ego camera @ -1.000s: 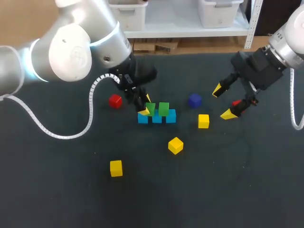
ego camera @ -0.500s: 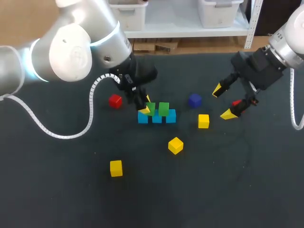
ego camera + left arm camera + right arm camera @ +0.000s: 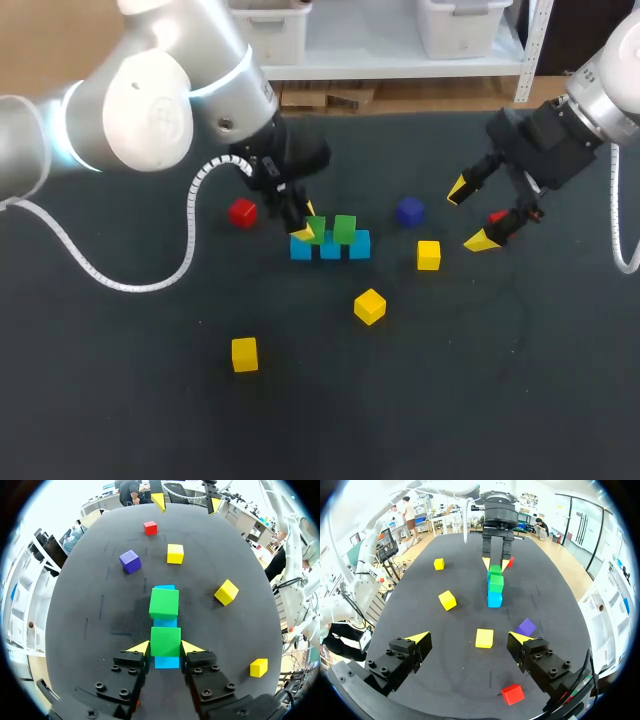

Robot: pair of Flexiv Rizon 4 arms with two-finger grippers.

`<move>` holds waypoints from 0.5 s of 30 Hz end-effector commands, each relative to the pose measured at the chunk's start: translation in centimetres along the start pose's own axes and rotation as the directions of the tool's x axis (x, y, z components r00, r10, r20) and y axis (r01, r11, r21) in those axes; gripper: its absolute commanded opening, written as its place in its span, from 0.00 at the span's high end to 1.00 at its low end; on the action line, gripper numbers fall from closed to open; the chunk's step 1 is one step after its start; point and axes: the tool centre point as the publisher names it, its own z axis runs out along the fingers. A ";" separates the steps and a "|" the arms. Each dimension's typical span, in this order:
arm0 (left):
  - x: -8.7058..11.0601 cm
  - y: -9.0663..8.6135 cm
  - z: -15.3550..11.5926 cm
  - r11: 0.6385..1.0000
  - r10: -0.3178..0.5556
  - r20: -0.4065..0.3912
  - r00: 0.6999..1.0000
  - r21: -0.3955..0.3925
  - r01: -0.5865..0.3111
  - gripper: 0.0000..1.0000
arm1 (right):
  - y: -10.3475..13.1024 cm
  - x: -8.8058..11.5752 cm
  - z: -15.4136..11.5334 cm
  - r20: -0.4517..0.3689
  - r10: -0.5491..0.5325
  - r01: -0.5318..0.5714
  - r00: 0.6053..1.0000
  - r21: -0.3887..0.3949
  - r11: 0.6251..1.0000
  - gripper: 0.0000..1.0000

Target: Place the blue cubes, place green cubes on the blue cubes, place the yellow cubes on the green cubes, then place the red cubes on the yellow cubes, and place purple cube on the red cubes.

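Three blue cubes (image 3: 330,246) lie in a row mid-table, and two green cubes sit on them. My left gripper (image 3: 308,222) is shut on the left green cube (image 3: 165,641), its yellow tips pressing both sides. The other green cube (image 3: 164,603) stands just right of it. The purple cube (image 3: 409,211) rests right of the row. My right gripper (image 3: 470,214) hangs open above the table, holding nothing. One red cube (image 3: 512,694) lies under that gripper. Another red cube (image 3: 241,212) sits left of the row.
Three yellow cubes are loose on the dark mat: one (image 3: 428,255) right of the row, one (image 3: 369,306) tilted in front of it, one (image 3: 244,354) toward the front left. A white coiled cable (image 3: 190,250) trails from my left arm over the mat.
My left gripper's fingers have drawn in against the sides of the left green cube. The right arm and the loose cubes have stayed put.
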 end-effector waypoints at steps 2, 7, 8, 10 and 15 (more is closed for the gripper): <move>0.0 0.0 0.1 1.000 0.000 -0.002 1.000 0.011 0.000 0.00 | -0.1 0.0 0.0 0.003 -0.002 0.002 1.000 -0.002 1.000 0.00; 0.0 0.0 0.0 1.000 -0.003 -0.003 1.000 0.016 0.003 0.00 | -0.1 0.0 0.0 0.003 -0.002 0.002 1.000 -0.002 1.000 0.00; 0.0 0.0 0.0 1.000 -0.001 -0.002 1.000 0.014 0.001 0.00 | -0.1 0.0 0.0 0.003 -0.002 0.002 1.000 -0.002 1.000 0.00; 0.0 0.0 0.0 1.000 0.002 -0.001 1.000 0.012 -0.002 0.00 | -0.1 0.0 0.0 0.003 -0.002 0.002 1.000 -0.002 1.000 0.00; 0.0 0.0 -0.1 1.000 0.002 0.000 1.000 0.009 -0.002 0.00 | -0.1 0.0 0.0 0.003 -0.002 0.002 1.000 -0.002 1.000 0.00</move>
